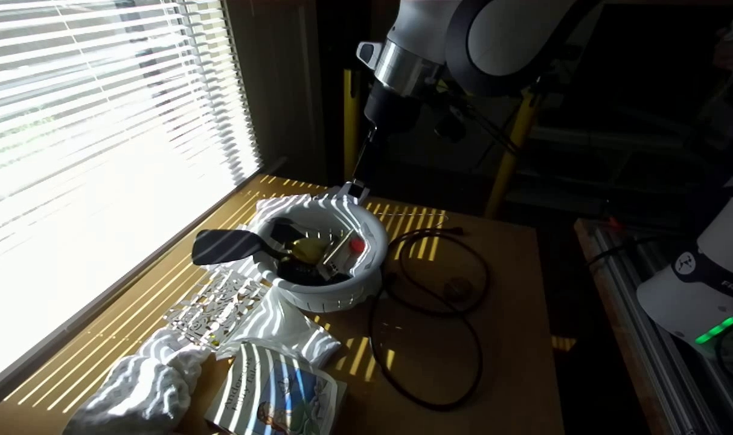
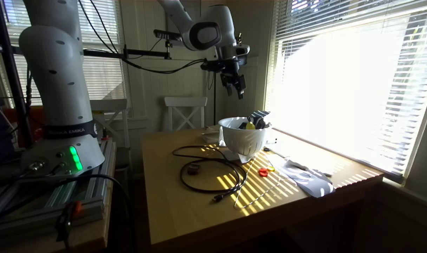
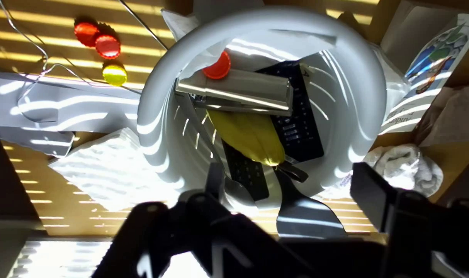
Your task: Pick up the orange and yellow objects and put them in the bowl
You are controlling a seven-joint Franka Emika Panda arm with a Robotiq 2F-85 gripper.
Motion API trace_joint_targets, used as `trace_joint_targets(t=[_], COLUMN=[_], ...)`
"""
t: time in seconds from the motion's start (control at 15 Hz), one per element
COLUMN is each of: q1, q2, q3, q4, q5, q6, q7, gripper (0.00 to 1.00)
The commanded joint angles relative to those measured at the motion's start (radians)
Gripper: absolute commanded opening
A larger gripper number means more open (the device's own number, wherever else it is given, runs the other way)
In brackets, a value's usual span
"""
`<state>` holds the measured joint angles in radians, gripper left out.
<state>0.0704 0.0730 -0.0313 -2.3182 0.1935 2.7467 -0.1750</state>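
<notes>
Clearly, the wrist view shows a flat orange-red cap (image 3: 217, 66) inside the round, glossy white bowl (image 3: 373, 90), near an oblong yellow object (image 3: 250, 135); in an exterior view the bowl's wall (image 2: 243, 141) hides that cap. Two touching orange-red caps (image 3: 107, 46) and a round yellow cap (image 3: 114, 75) lie on the tan wooden table (image 2: 178, 211), sun-striped through white slatted blinds (image 2: 415, 88). The dark gripper (image 3: 289, 180) has its fingers well apart, holding nothing; in an exterior view the room (image 1: 644, 72) behind is too dark to read.
</notes>
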Motion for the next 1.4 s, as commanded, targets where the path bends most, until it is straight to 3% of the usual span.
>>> trace_joint_targets(t=[0.0, 0.27, 0.33, 0.47, 0.67, 0.73, 0.8, 1.07, 1.13, 1.33], q1=[-0.06, -0.144, -0.164, -0.192, -0.134, -0.198, -0.205, -0.218, -0.212, -0.222], q2=[-0.025, -0.03, -0.026, -0.007, 0.056, 0.032, 0.033, 0.036, 0.03, 0.075], q3=[0.004, -0.02, -0.043, -0.101, -0.287, -0.234, -0.213, -0.218, -0.202, -0.183], q4=[-0.055, -0.103, -0.117, -0.149, -0.151, -0.14, -0.158, -0.15, -0.178, -0.105], q5=[0.062, 0.212, 0.174, -0.017, -0.274, -0.308, -0.232, -0.281, -0.312, -0.331], q6=[0.044, -0.008, -0.025, -0.027, -0.01, -0.08, -0.025, -0.054, 0.001, -0.047], q7=[0.068, -0.001, 0.018, 0.1, 0.181, 0.211, 0.154, 0.182, 0.108, -0.028], gripper=[1.0, 1.0, 1.0, 1.0, 1.0, 1.0, 1.0, 1.0, 1.0, 1.0])
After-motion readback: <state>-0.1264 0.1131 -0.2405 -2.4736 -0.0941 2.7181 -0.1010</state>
